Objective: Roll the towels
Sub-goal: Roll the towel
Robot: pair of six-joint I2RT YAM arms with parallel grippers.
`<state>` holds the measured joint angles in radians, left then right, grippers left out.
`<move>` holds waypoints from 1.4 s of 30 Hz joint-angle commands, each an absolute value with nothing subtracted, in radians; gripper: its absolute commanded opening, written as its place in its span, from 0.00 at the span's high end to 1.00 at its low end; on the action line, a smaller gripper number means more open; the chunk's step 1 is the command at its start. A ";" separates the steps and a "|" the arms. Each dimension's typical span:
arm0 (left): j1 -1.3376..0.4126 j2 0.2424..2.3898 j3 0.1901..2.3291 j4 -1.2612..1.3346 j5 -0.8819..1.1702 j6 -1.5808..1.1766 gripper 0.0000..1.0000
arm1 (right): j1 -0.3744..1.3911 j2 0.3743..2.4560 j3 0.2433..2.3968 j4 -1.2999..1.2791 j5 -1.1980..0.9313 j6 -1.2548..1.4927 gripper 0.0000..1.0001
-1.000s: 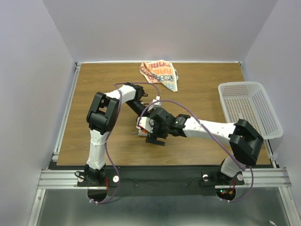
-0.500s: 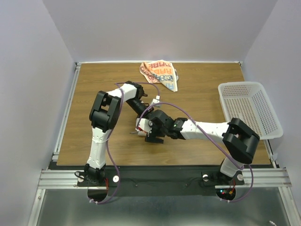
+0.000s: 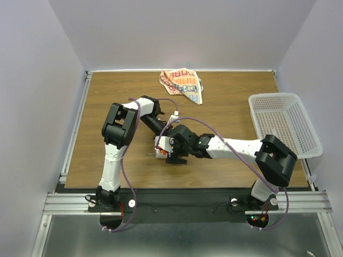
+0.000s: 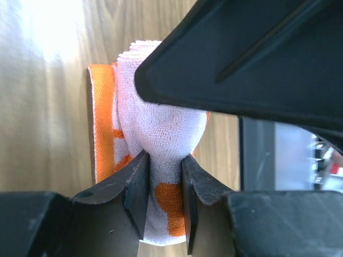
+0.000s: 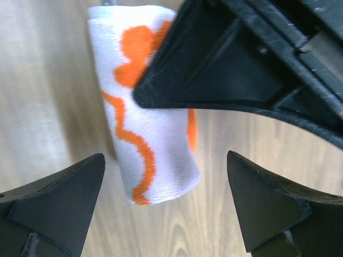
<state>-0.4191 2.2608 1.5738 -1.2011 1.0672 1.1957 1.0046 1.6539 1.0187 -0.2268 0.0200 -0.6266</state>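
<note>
Still pinching the rolled towel [image 4: 161, 128], left fingers [image 4: 136, 187] barely moved.

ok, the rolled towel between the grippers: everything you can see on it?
The rolled towel is white terry-looking cloth with an orange outline print and an orange border. It is wound into a tight, short cylinder lying on its side on the wooden table. The left gripper pinches one end between its fingers, squeezing the cloth in. The right gripper is open, with its fingers either side of the roll and clear of it.
</note>
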 commanded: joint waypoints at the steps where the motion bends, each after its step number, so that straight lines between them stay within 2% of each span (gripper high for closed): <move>1: -0.428 2.368 1.511 -1.118 0.864 1.250 0.63 | 1.015 1.603 1.071 -0.316 -0.129 -0.574 0.00; 5: -0.428 2.382 1.506 -1.120 0.887 1.247 0.63 | 1.031 1.598 1.083 -0.377 -0.179 -0.563 0.00; 16: -0.434 2.404 1.500 -1.120 0.914 1.246 0.62 | 1.112 1.703 1.035 -0.243 0.095 -0.578 0.00; 21: -0.437 2.402 1.479 -1.120 0.917 1.255 0.60 | 1.114 1.720 1.022 -0.226 0.091 -0.614 0.04; 22: -0.437 2.402 1.479 -1.120 0.919 1.256 0.60 | 1.114 1.723 1.017 -0.222 0.081 -0.617 0.07; 24: -0.437 2.402 1.483 -1.120 0.927 1.253 0.59 | 1.114 1.733 1.000 -0.210 0.052 -0.627 0.18; 27: -0.437 2.399 1.499 -1.120 0.931 1.249 0.55 | 1.114 1.746 0.982 -0.183 0.019 -0.641 0.43; 30: -0.436 2.393 1.508 -1.120 0.937 1.240 0.49 | 1.114 1.747 0.979 -0.184 -0.026 -0.637 0.57; 31: -0.436 2.385 1.511 -1.120 0.939 1.239 0.48 | 1.114 1.747 0.976 -0.186 -0.050 -0.631 0.68; 33: -0.423 2.364 1.516 -1.118 0.939 1.235 0.44 | 1.114 1.738 0.966 -0.184 -0.063 -0.623 0.84; 34: -0.417 2.358 1.519 -1.118 0.939 1.233 0.43 | 1.112 1.735 0.963 -0.187 -0.063 -0.603 1.00; 40: -0.305 2.274 1.535 -1.117 0.914 1.221 0.35 | 1.101 1.689 0.930 -0.221 -0.090 -0.562 0.99; 42: -0.247 2.219 1.534 -1.118 0.933 1.226 0.26 | 1.085 1.689 0.931 -0.251 -0.118 -0.534 0.99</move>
<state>-0.3527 2.2963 1.5211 -1.3052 1.1141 1.1599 1.0996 1.7008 0.9573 -0.1879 -0.0124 -0.6010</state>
